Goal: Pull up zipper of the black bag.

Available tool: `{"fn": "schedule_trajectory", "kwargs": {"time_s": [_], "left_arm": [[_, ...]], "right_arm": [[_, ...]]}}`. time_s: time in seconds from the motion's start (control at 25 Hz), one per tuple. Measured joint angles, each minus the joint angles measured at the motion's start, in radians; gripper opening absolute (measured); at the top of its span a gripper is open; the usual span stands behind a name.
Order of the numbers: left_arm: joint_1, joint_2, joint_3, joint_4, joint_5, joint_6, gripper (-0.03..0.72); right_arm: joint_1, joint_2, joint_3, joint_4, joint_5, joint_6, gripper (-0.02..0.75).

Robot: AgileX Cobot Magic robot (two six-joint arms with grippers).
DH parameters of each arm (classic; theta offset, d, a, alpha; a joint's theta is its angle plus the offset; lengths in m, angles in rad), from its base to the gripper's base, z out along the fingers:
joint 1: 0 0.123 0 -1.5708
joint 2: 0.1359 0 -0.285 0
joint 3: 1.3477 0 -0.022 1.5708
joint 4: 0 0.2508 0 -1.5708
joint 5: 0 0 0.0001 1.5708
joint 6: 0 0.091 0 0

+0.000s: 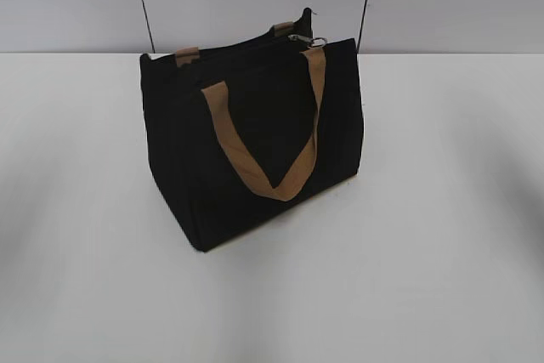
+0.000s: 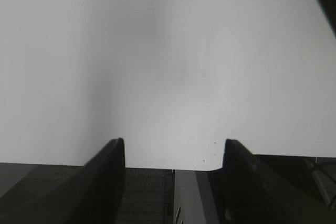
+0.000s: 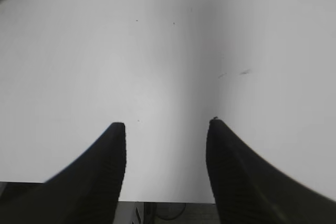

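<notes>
The zipper [image 1: 319, 41], a silver ring, sits at the upper right of the black bag [image 1: 255, 155] mid-frame. Left gripper [image 2: 173, 142] and right gripper [image 3: 167, 124] gape wide over bare table [image 1: 442, 235], only a corner of the bag seen in either wrist view.

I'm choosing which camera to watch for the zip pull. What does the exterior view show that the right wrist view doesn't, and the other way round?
Only the exterior view shows the whole black bag standing upright on the white table, its tan strap handles, and the small silver zipper at the bag's top right end. Neither arm appears there.

Only the right wrist view shows the right gripper, its two dark fingers spread apart over bare tabletop, holding nothing.

Both show the white table surface.
</notes>
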Motion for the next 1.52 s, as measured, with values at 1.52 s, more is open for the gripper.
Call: {"fn": "schedule_trajectory", "kwargs": {"time_s": [1.52], "left_arm": [[0.02,-1.177,0.42,0.027,-0.132,0.156,0.441]], "right_arm": [[-0.012,-1.481,0.788,0.036,-0.108,-0.133,0.378]]}}
